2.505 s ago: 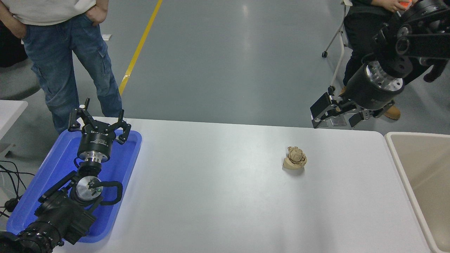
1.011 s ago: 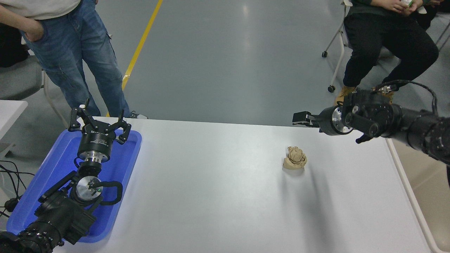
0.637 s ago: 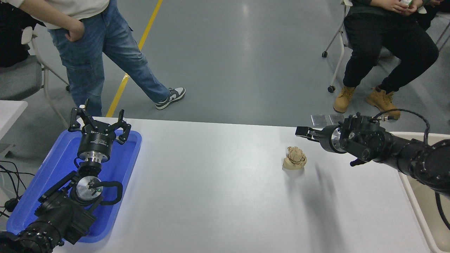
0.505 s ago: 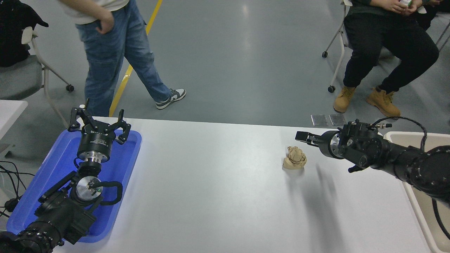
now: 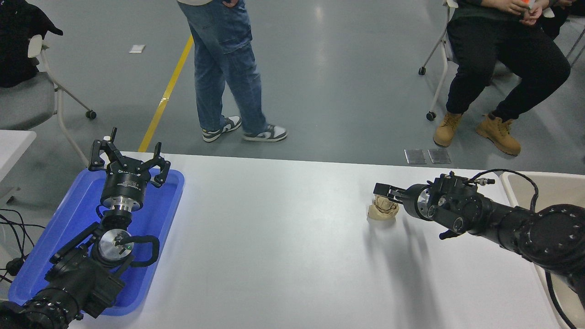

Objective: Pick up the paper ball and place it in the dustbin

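A: Where is the paper ball (image 5: pixel 383 208) at this moment?

B: It lies on the white worktop (image 5: pixel 283 242), in the right half and toward the far edge. It is tan and crumpled, with a flatter piece at its lower left.

A: And the right claw (image 5: pixel 381 191)?

B: It comes in from the right edge, the arm slanting steeply down over the worktop. The tip sits over the top of the ball — it overlaps the ball's upper part in the head view. If the fingers are apart or together, I cannot tell; only one dark tip shows, seen from the side.

A: The dustbin (image 5: pixel 509 183)?

B: Beige, at the right end of the worktop, mostly hidden behind the right arm. Only its far-left corner and a part of the rim show.

A: The left claw (image 5: pixel 129 157)?

B: Parked at the lower left over the blue tray (image 5: pixel 169 205), its fingers spread apart, nothing between them.

A: Other people?

B: One person (image 5: pixel 224 68) in jeans stands beyond the far edge — another person (image 5: pixel 498 55) sits at the upper right.
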